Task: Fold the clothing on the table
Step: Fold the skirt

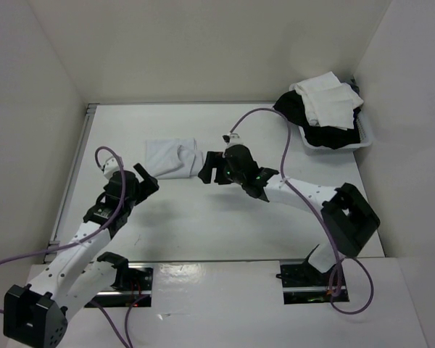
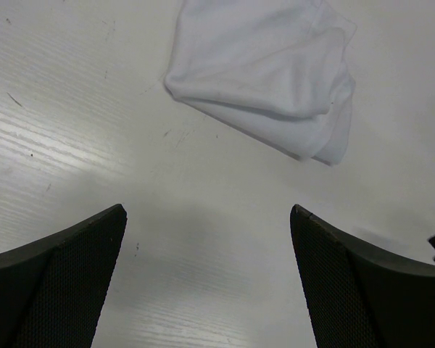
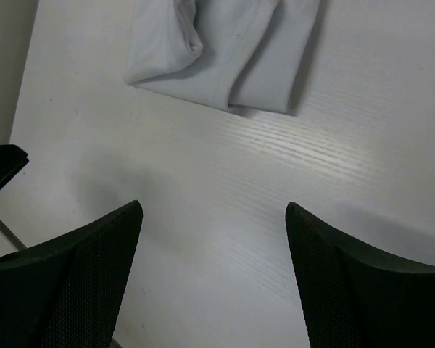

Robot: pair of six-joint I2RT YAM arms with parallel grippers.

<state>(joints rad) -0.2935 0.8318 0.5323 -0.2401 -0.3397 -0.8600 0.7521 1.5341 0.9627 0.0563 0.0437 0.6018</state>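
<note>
Overhead alone shows a bin (image 1: 367, 136) well right of the clothing (image 1: 172, 158), which lies flat on the table (image 1: 225, 225). Left gripper (image 1: 148, 178), jaws apart, sits just nearer; right gripper (image 1: 206, 169), jaws apart, beside its right end.

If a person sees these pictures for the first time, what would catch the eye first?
First the clothing, a small white piece lying alone on the table. The left gripper and right gripper sit one on each side of it, both open and empty. In the far right corner a bin holds a heap of black and white garments.
</note>
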